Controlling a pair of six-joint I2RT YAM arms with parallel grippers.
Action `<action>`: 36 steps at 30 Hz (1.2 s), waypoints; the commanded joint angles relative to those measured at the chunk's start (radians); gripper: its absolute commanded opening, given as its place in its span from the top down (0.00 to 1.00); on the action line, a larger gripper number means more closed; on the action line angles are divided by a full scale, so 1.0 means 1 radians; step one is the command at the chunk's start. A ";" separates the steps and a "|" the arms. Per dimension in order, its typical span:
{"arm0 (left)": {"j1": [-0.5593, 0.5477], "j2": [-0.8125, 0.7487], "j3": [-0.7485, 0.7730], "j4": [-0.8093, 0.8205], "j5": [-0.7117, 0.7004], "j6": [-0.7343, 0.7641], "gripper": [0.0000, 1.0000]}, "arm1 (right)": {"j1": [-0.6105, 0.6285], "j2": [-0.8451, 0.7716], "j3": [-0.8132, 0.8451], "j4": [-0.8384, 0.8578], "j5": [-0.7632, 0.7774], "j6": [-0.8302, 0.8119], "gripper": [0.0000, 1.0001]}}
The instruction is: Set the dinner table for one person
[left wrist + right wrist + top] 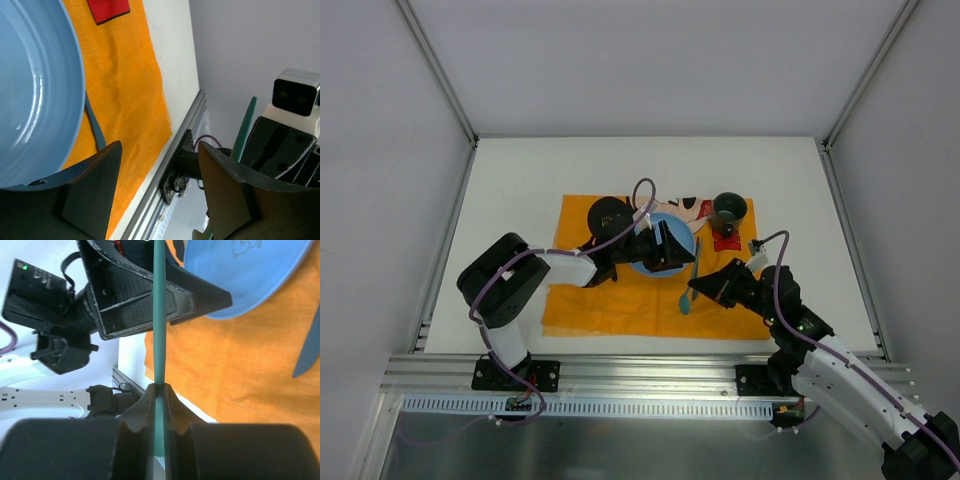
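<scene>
The dinner table point(520, 200) is a white top with an orange placemat point(620, 300) spread across its middle. On the mat lies a light blue plate point(645, 262) point(30, 90) point(250, 275). My left gripper point(665, 248) point(160, 190) hovers at the plate's right edge, open, with only mat and rail showing between its jaws. My right gripper point(702, 287) point(159, 387) is shut on the thin handle of a teal utensil point(685, 298) point(159, 315) point(245, 127) just right of the plate. A blue utensil point(94, 125) point(306, 347) lies on the mat beside the plate.
A dark cup point(728, 208) stands at the mat's far right corner, a red piece point(725, 241) point(107, 10) just in front of it. A black round thing point(610, 215) sits left of the plate. An aluminium rail point(640, 368) runs along the near edge, grey walls around.
</scene>
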State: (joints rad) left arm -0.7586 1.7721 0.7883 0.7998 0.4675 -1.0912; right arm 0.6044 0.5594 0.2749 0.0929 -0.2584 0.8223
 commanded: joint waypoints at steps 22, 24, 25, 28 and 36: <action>0.008 -0.259 0.011 -0.220 -0.170 0.224 0.39 | 0.008 0.086 0.069 0.030 -0.021 0.014 0.99; 0.010 -0.269 0.015 -0.246 -0.188 0.247 0.39 | 0.009 0.096 0.066 0.041 -0.025 0.020 0.99; 0.010 -0.261 0.026 -0.257 -0.182 0.266 0.39 | 0.009 0.108 0.066 0.051 -0.030 0.021 0.99; 0.010 -0.228 0.072 -0.246 -0.123 0.271 0.39 | 0.020 0.137 0.064 0.080 -0.035 0.028 1.00; 0.008 -0.111 0.147 -0.209 0.028 0.243 0.40 | 0.043 0.183 0.095 0.102 -0.033 0.023 1.00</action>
State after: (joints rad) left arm -0.7574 1.6371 0.8989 0.5514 0.4210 -0.8581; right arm 0.6395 0.7345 0.3252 0.1379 -0.2771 0.8368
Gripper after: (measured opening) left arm 0.602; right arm 0.082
